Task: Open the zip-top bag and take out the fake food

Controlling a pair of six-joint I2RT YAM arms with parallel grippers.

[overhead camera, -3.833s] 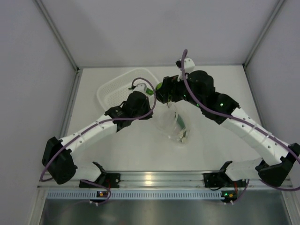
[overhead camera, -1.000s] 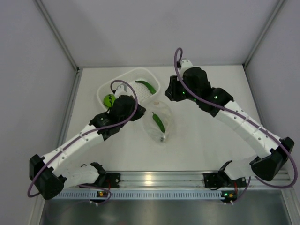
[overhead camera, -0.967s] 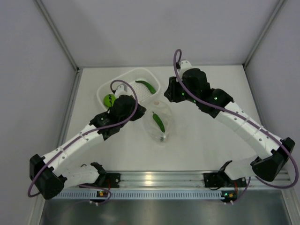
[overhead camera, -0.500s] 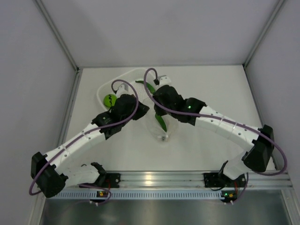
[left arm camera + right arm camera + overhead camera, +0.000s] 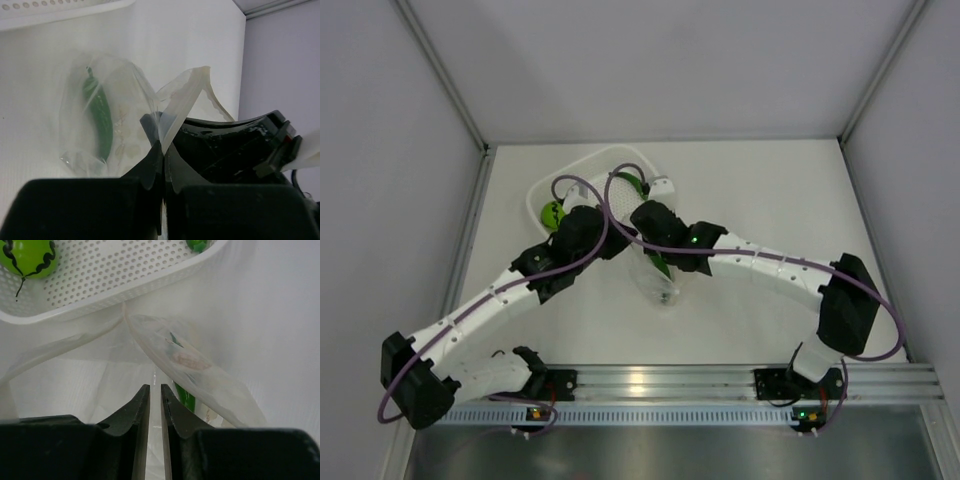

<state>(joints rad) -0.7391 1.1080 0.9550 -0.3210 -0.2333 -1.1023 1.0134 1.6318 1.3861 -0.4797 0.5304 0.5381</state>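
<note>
The zip-top bag (image 5: 667,283) hangs crumpled in front of the white basket, its mouth pulled open. My left gripper (image 5: 163,151) is shut on the bag's rim (image 5: 182,102) and holds it up. One dark green pod (image 5: 100,122) of the fake food lies inside the bag. My right gripper (image 5: 155,390) is at the bag's mouth, its jaws a thin slit apart with nothing between them. The pod (image 5: 186,399) shows just right of its right finger. The lime-green ball (image 5: 27,255) and another pod (image 5: 631,183) lie in the basket.
The white perforated basket (image 5: 582,172) stands at the back, left of centre, right behind the bag. Both arms (image 5: 770,268) meet over the bag, wrists close together. Grey walls (image 5: 380,150) close in the table on three sides.
My right arm has swung from the back right over to the bag's mouth, and its jaws have narrowed. The left gripper has stayed shut on the rim.
</note>
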